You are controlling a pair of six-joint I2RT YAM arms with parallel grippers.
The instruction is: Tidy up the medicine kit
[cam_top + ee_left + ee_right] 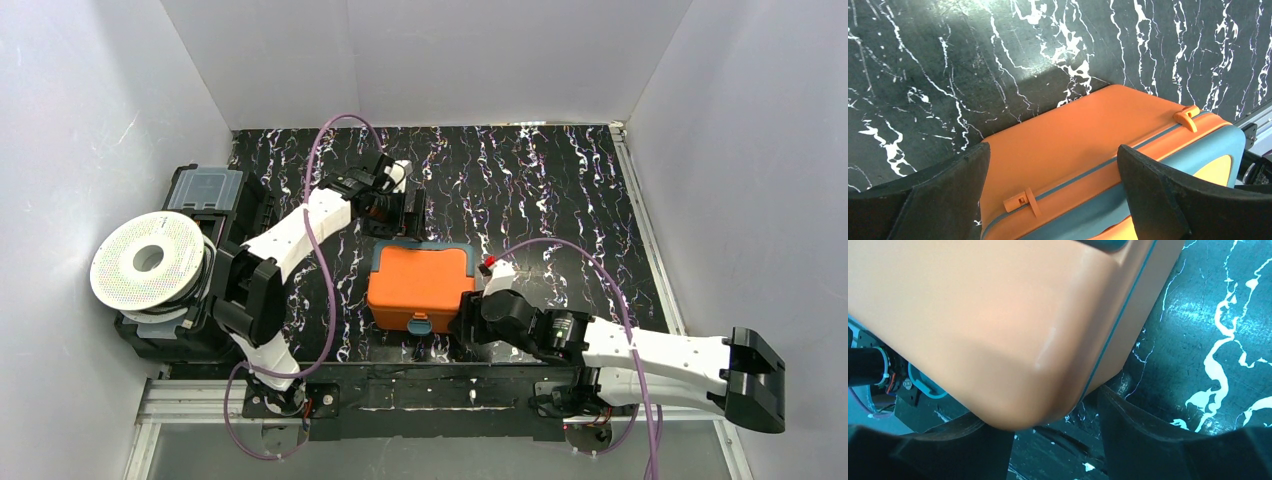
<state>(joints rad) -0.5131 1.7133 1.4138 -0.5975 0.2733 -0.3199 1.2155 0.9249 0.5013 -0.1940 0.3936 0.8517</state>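
The left gripper hung with fingers spread wide above the far edge of the small bright orange plastic medicine kit, which sat mid-table on black white-veined marble. The right gripper had fingers parted around its near right corner, not clamped. With the lid shut, little seemed left.

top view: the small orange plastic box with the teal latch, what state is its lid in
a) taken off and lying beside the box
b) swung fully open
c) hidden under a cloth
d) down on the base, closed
d: the small orange plastic box shows an unbroken flat lid lying on its base, with the teal latch at its near edge.
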